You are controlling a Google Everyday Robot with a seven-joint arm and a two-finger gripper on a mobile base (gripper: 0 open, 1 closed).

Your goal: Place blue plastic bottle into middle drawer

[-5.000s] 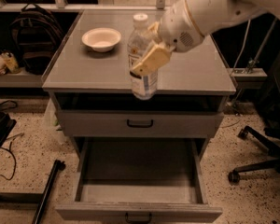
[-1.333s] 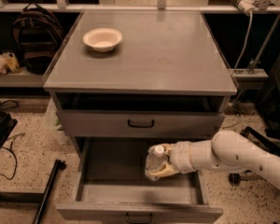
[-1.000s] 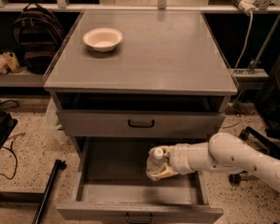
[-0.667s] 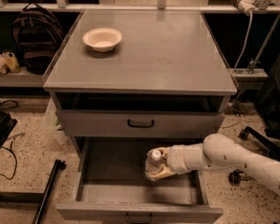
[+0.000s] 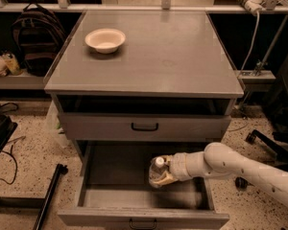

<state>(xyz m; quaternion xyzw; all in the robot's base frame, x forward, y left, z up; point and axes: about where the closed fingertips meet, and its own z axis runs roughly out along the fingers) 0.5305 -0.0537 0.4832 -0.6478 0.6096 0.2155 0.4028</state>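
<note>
The blue plastic bottle (image 5: 157, 170) stands upright inside the open middle drawer (image 5: 110, 176), near the middle of its grey floor, white cap up. My gripper (image 5: 164, 172) reaches in from the right at the end of the white arm and is shut on the bottle's lower body. Only the bottle's cap and upper part show past the gripper. The drawer is pulled far out, its dark handle at the front edge.
A white bowl (image 5: 105, 40) sits on the cabinet top at the back left. The shallower drawer front (image 5: 144, 127) with a black handle is above. A backpack (image 5: 36, 37) stands at the left; a black pole (image 5: 49, 195) lies on the floor.
Five seconds ago the bottle was held above the cabinet top; it has since come down into the drawer. Over the last second the gripper and bottle edged slightly left.
</note>
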